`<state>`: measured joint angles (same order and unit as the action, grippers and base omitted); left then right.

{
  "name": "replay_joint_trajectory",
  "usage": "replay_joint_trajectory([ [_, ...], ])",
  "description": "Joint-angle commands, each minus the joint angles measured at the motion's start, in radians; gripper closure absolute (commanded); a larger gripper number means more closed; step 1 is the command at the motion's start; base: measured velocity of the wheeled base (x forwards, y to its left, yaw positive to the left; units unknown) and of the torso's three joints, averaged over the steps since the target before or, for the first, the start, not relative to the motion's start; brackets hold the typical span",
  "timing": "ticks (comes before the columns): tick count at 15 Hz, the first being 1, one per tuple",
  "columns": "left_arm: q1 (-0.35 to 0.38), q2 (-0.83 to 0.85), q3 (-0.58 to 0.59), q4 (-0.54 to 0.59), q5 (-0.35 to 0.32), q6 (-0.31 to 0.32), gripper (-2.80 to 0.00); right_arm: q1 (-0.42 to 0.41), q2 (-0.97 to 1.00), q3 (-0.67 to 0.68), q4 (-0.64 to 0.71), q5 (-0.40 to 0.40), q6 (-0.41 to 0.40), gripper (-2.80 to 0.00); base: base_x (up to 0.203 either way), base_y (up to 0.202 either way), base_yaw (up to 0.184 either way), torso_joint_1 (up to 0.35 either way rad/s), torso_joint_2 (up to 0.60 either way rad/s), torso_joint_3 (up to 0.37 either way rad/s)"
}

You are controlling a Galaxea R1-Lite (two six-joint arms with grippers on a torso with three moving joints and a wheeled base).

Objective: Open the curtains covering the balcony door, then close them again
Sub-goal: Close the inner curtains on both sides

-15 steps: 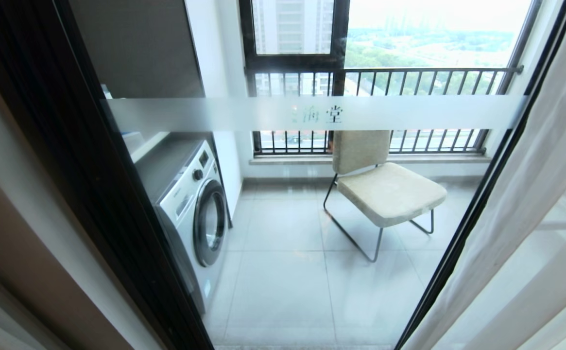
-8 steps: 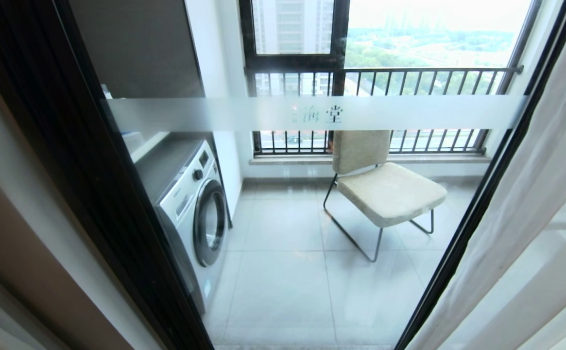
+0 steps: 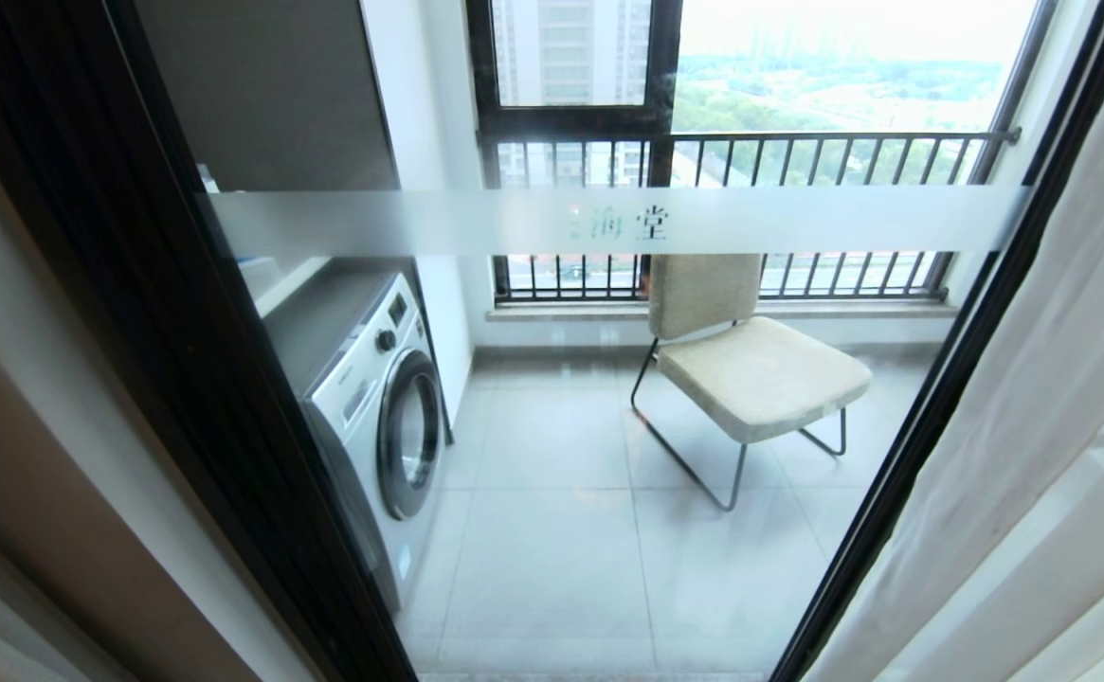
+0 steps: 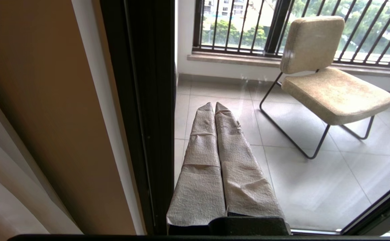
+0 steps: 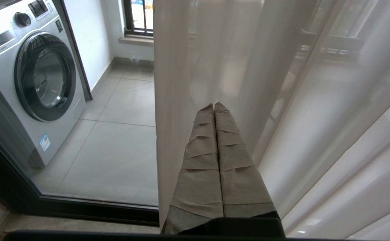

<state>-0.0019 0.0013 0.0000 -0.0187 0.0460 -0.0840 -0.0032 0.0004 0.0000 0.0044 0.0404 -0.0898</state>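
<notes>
**Door glass bare in the middle, curtains off to both sides, both grippers closed on nothing**

Head view: balcony door point(image 3: 552, 530) fills the centre; glass w/ thick black frame members slanting down on left and right; frosted white band point(image 3: 608, 220) runs across it w/ small characters near the middle; curtains point(image 3: 1035, 398) hang at far right as sheer white cloth, its edge just beside the right frame member; more pale cloth folds at lower left corner, beside a brown strip and the left frame; neither arm shows in this view.

Through the glass: washing machine point(image 3: 376, 417) on left, round door facing sideways across the tiled floor; beige chair point(image 3: 751, 365) on thin metal legs, centre-right; barred railing point(image 3: 751, 156) and black-framed windows behind it.

Left gripper point(image 4: 214, 106): fingers wrapped in pale crinkled covering, pressed together tip to tip, holding nothing; points toward the glass just beside the left black frame; curtain folds well off to its side; chair visible beyond.

Right gripper point(image 5: 214, 107): fingers likewise wrapped, closed flat against each other, empty; sheer curtain hangs directly ahead of the tips; can't tell if tips touch the cloth; washing machine seen through the glass to one side.
</notes>
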Motion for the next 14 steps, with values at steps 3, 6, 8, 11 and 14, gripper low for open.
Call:
replay_joint_trajectory([
  [3, 0.000, 0.000, 0.000, 0.000, 0.000, 0.000, 0.00, 0.000, 0.000, 0.000, 0.000, 0.001, -0.001, 0.00, 0.000, 0.000, 0.000, 0.000, 0.00, 0.000],
  [6, 0.000, -0.001, 0.000, 0.000, 0.000, 0.000, 0.00, 0.000, 0.000, 0.000, 0.000, 0.001, -0.001, 0.00, 0.000, 0.000, 0.000, 0.000, 0.00, 0.000],
  [8, 0.000, 0.000, 0.000, 0.000, 0.000, 0.000, 0.00, 0.000, 0.000, 0.000, 0.000, 0.001, -0.001, 0.00, 0.000, 0.000, 0.000, 0.000, 0.00, 0.000],
  [11, 0.000, 0.000, 0.000, 0.000, 0.000, -0.002, 0.00, 0.000, 0.000, 0.000, 0.000, 0.001, -0.001, 0.00, 0.000, 0.000, 0.000, 0.000, 0.00, 0.000],
  [14, 0.000, 0.000, 0.000, 0.000, 0.000, -0.001, 0.00, 0.000, 0.000, 0.000, 0.000, 0.001, -0.001, 0.00, 0.000, 0.000, 0.000, 0.000, 0.00, 0.000],
])
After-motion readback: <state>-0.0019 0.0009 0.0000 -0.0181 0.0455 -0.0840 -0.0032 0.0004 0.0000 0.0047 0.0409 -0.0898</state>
